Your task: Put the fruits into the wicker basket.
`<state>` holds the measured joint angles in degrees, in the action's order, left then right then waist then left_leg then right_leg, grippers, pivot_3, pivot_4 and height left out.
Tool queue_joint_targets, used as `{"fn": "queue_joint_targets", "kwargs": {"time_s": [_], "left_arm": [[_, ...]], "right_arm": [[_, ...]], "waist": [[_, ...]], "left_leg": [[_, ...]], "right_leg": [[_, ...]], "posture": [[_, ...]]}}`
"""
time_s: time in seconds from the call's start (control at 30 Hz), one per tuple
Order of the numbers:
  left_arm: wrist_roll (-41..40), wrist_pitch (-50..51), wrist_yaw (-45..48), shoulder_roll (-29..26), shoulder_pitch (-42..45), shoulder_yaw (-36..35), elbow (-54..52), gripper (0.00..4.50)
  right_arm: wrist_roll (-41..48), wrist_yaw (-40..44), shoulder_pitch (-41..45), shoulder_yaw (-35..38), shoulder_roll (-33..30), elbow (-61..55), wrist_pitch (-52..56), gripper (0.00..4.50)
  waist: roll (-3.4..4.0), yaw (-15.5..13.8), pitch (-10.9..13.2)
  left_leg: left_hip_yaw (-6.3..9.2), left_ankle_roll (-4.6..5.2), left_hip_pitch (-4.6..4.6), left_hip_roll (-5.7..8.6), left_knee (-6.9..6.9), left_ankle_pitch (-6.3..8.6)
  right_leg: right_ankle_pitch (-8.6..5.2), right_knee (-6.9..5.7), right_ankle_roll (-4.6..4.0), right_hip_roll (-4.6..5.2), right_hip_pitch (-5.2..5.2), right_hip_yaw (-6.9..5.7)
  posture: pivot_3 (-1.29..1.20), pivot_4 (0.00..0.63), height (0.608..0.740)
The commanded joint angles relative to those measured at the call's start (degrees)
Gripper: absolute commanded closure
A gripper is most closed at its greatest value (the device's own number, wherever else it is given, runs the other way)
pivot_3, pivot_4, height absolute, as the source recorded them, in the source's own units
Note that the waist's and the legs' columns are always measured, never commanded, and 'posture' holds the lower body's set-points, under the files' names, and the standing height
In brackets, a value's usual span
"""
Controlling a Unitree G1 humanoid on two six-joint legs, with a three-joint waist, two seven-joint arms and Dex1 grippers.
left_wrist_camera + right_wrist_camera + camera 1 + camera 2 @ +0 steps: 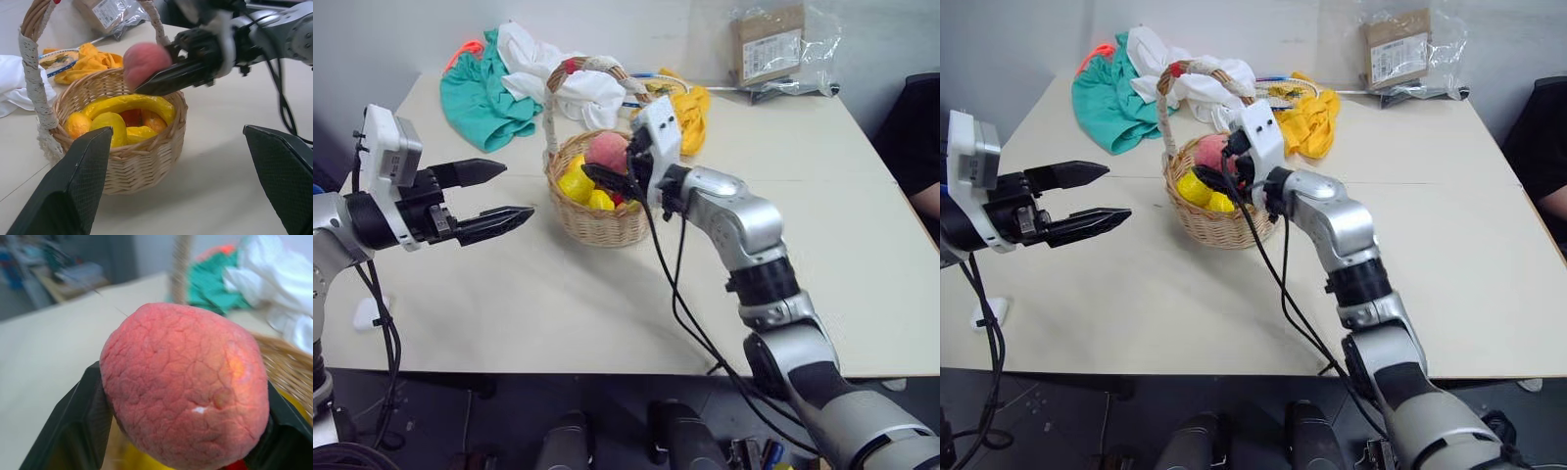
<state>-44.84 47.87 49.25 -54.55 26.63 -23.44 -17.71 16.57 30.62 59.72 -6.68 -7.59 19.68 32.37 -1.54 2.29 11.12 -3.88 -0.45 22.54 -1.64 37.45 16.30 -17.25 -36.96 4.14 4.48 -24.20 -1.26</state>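
A fuzzy pink-red peach (606, 151) is clamped between the fingers of my right gripper (610, 174), just above the rim of the wicker basket (597, 223). The wrist view shows the peach (188, 387) with a black finger on each side. Inside the basket (132, 161) lie several yellow and orange fruits (128, 117). Its tall handle (549, 108), wrapped in white with a red bit on top, arches behind the peach. To the basket's left my left gripper (504, 193) hangs open and empty, pointing at it.
Green, white and yellow cloths (489, 88) are piled behind the basket, with a yellow cloth (691, 113) and a racket at its right. A bagged cardboard box (771, 46) lies at the far right. A small white object (367, 311) sits near the table's left front edge.
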Motion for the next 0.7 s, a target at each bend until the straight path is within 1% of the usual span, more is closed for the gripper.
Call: {"fn": "queue_joint_targets", "kwargs": {"time_s": [0.03, 0.07, 0.1, 0.17, 0.23, 0.33, 0.37, 0.43, 0.5, 0.57, 0.63, 0.7], "left_arm": [[-0.87, -1.28, -0.78, 0.0, 0.76, -0.85, -1.91, 0.0], [-0.83, -1.45, -0.81, -0.03, 0.64, -0.89, -1.91, 0.0], [-0.85, -1.56, -0.86, -0.03, 0.53, -0.95, -1.95, 0.0], [-0.93, -1.68, -1.08, 0.08, 0.39, -1.15, -1.94, 0.0], [-1.13, -1.67, -1.15, 0.15, 0.01, -1.35, -2.17, 0.0], [-1.21, -1.87, -1.21, 0.47, -0.56, -1.26, -2.59, 0.0], [-1.21, -1.91, -1.33, 0.61, -0.49, -1.06, -2.64, 0.0], [-1.38, -1.97, -1.51, 0.99, 0.03, -0.65, -2.52, 0.0], [-1.41, -2.04, -1.74, 1.38, 0.77, -0.09, -2.29, 0.0], [-1.36, -2.29, -1.93, 1.95, 1.7, 0.76, -2.05, 0.0], [-1.28, -2.58, -2.16, 2.84, 3.4, 2.38, -1.74, 0.0], [-1.02, -2.75, -2.05, 3.25, 4.6, 3.44, -1.44, 0.0]], "right_arm": [[-1.23, 0.67, 0.22, -0.74, 0.54, -1.09, -1.03, 0.38], [-1.1, 0.93, -0.3, -0.66, 0.33, -2.54, -0.32, 0.04], [-0.06, 1.39, -0.98, 0.09, -0.03, -4.57, 0.94, 0.04], [3.67, 2.73, -2.85, 2.61, -1.24, -10.32, 5.13, 0.04], [8.66, 4.06, -5.56, 5.69, -3.63, -18.27, 11.06, 0.04], [15.56, 3.65, -9.69, 10.46, -7.72, -28.97, 19.94, 0.04], [16.87, 3.25, -11.06, 11.71, -9.13, -31.54, 21.92, 0.04], [16.38, 2.2, -13.53, 12.36, -12.23, -34.71, 23.18, 0.04], [14.63, 0.59, -14.68, 12.21, -13.88, -34.88, 22.49, 0.04], [12.27, -2.09, -14.46, 11.94, -13.63, -32.0, 20.4, 0.04], [9.21, -5.08, -11.84, 11.26, -10.81, -24.6, 15.76, 0.04], [8.78, -5.38, -9.04, 11.48, -7.58, -18.67, 12.04, 0.04]], "waist": [[0.0, 0.03, 0.0], [0.0, 0.05, -0.01], [0.0, 0.05, -0.01], [0.0, 0.03, -0.01], [-0.01, -0.04, 0.0], [-0.01, -0.4, -0.01], [-0.01, -0.5, -0.01], [-0.02, -0.6, -0.01], [-0.03, -0.5, -0.02], [-0.03, -0.3, -0.01], [-0.03, -0.18, -0.02], [-0.03, 0.06, -0.02]], "left_leg": [[-0.01, -0.01, 0.12, 0.0, -0.04, -0.01], [-0.02, -0.03, 0.42, 0.0, -0.03, -0.04], [-0.02, -0.06, 0.66, -0.02, 0.0, -0.1], [-0.06, -0.08, 0.83, -0.04, -0.02, -0.12], [-0.12, -0.07, 0.87, -0.05, -0.04, -0.12], [-0.14, -0.01, 0.87, -0.04, -0.02, -0.08], [-0.15, 0.0, 0.87, -0.04, 0.0, -0.08], [-0.14, 0.02, 0.83, -0.05, 0.0, -0.09], [-0.15, 0.13, 0.69, -0.04, -0.01, -0.04], [-0.18, 0.24, 0.58, -0.02, -0.01, -0.07], [-0.18, 0.21, 0.49, -0.02, -0.02, -0.19], [-0.18, 0.18, 0.41, -0.03, 0.01, -0.28]], "right_leg": [[0.0, -0.03, 0.01, -0.01, -0.13, 0.0], [0.01, -0.1, 0.02, -0.02, -0.43, 0.01], [0.01, -0.13, 0.02, -0.04, -0.67, 0.0], [0.01, -0.16, 0.02, -0.08, -0.89, 0.0], [0.01, -0.17, 0.02, -0.09, -0.95, 0.0], [0.01, -0.14, 0.03, -0.07, -0.94, 0.01], [0.01, -0.12, 0.03, -0.07, -0.91, 0.01], [0.01, -0.1, 0.03, -0.07, -0.86, -0.01], [0.01, -0.02, 0.03, -0.08, -0.76, 0.0], [0.03, -0.06, 0.02, -0.09, -0.75, 0.04], [0.09, -0.21, -0.08, -0.12, -0.76, 0.05], [0.14, -0.39, -0.15, -0.18, -0.77, 0.08]], "posture": [[0.0, 0.15, 0.74], [0.0, 0.15, 0.74], [0.0, 0.15, 0.74], [0.0, 0.15, 0.74], [0.0, 0.15, 0.74], [0.0, 0.15, 0.74], [0.0, 0.15, 0.74], [0.0, 0.15, 0.74], [0.0, 0.15, 0.74], [0.0, 0.15, 0.74], [0.0, 0.15, 0.74], [0.0, 0.15, 0.74]]}}
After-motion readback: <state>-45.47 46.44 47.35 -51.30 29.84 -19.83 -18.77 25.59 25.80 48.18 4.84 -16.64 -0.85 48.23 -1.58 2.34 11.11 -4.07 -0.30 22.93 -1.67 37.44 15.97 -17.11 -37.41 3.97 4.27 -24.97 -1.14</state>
